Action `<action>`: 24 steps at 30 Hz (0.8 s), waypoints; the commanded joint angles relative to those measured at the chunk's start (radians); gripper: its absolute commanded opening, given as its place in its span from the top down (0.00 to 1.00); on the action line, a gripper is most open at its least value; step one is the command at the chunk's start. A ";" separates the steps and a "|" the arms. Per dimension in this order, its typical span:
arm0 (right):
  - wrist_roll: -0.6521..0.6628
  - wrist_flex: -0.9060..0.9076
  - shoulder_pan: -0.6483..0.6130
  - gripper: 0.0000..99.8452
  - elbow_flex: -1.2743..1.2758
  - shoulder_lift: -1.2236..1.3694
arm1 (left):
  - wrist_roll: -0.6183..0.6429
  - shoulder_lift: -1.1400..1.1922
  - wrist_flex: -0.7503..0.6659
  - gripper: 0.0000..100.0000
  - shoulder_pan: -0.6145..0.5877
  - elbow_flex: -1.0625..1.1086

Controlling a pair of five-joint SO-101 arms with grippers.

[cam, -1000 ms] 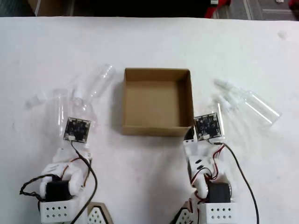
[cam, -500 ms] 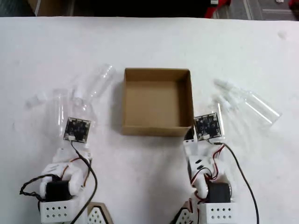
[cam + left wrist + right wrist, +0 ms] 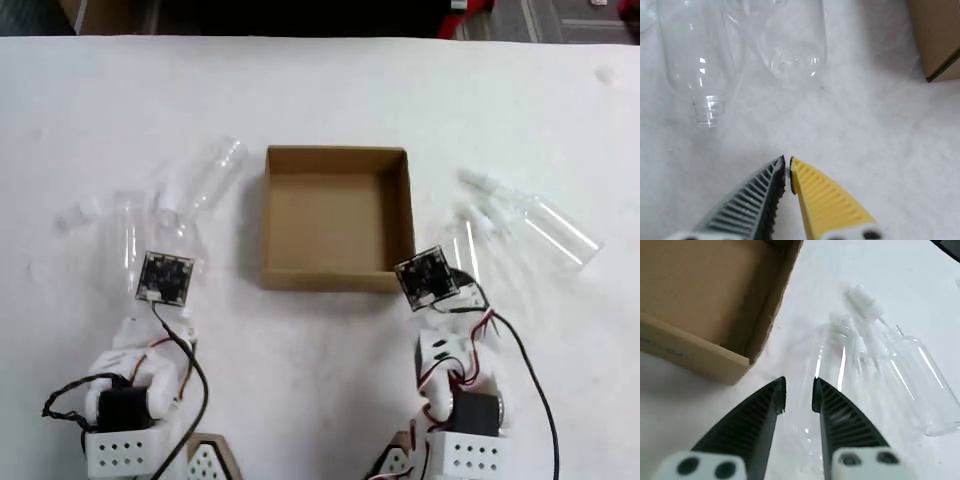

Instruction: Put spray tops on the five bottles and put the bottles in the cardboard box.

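Observation:
The open cardboard box (image 3: 338,218) sits mid-table with nothing inside. Clear bottles (image 3: 200,175) lie left of it, and more clear bottles (image 3: 560,232) lie to its right with white spray tops (image 3: 480,183) beside them. In the left wrist view my left gripper (image 3: 787,167) is shut on nothing, a little short of an open-necked bottle (image 3: 700,55) and a second bottle (image 3: 790,40). My right gripper (image 3: 799,390) is open by a narrow gap, beside the box corner (image 3: 740,362). A lying bottle (image 3: 832,370) is just beyond its tips, with spray tops (image 3: 862,297) farther off.
A white cloth (image 3: 320,90) covers the table, with free room behind the box and in front of it between the two arm bases. The right arm's cable (image 3: 530,385) loops beside its base. The box corner (image 3: 940,40) shows at the left wrist view's edge.
The right arm's wrist has swung a little toward the box and turned. The left arm, the bottles and the box have not moved.

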 commanded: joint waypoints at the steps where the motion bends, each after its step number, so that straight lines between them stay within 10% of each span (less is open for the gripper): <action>1: -0.025 0.002 -0.030 0.92 0.009 0.001 | 0.012 -0.010 0.008 0.98 0.002 -0.005; 24: -0.018 0.030 -0.088 0.92 0.009 0.001 | 0.012 -0.010 0.009 0.98 0.002 -0.005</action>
